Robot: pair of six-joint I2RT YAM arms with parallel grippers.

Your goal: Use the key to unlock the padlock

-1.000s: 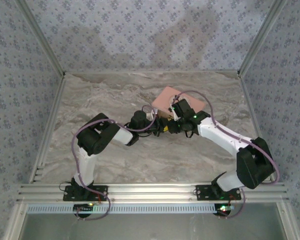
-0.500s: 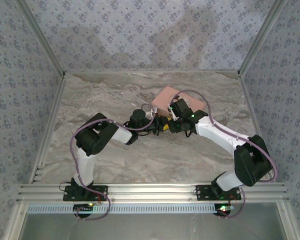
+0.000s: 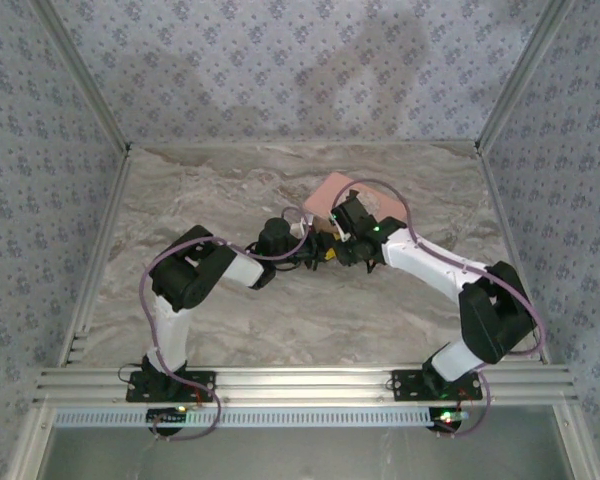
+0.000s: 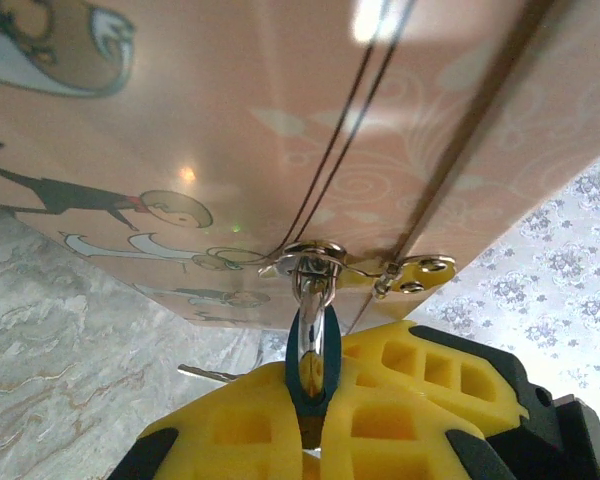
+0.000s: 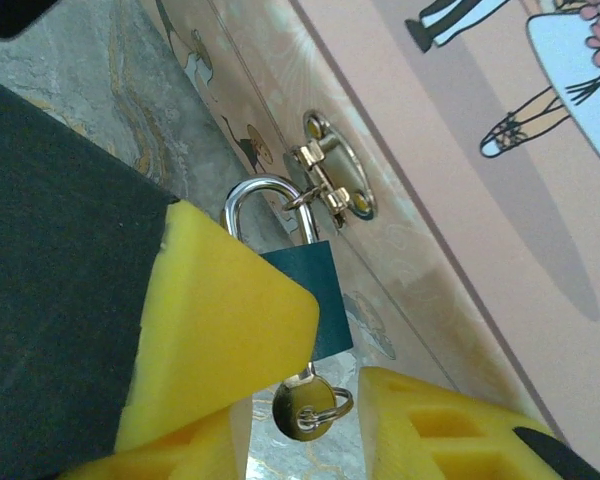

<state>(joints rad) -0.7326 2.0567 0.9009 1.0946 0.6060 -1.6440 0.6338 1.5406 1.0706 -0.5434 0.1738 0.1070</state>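
Observation:
The padlock (image 5: pixel 318 295), teal-bodied with a silver shackle, hangs from the gold clasp (image 5: pixel 332 180) on the pink box (image 3: pixel 330 190). My left gripper (image 4: pixel 315 430) is shut on the padlock (image 4: pixel 310 310) from the left, and one of its yellow fingers (image 5: pixel 230 320) covers part of the lock body. The key (image 5: pixel 302 405) sticks in the padlock's underside, showing its round gold head and small ring. My right gripper (image 5: pixel 305 445) is open, with a yellow finger on each side of the key head and a gap on both sides.
The pink box with cartoon figures lies tilted at the back right of the marble table (image 3: pixel 230 300). Both wrists crowd together at the box's front edge (image 3: pixel 332 250). Patterned walls and metal rails enclose the table.
The right arm has swung left and its wrist has closed in on the padlock. The left arm has held still on the lock.

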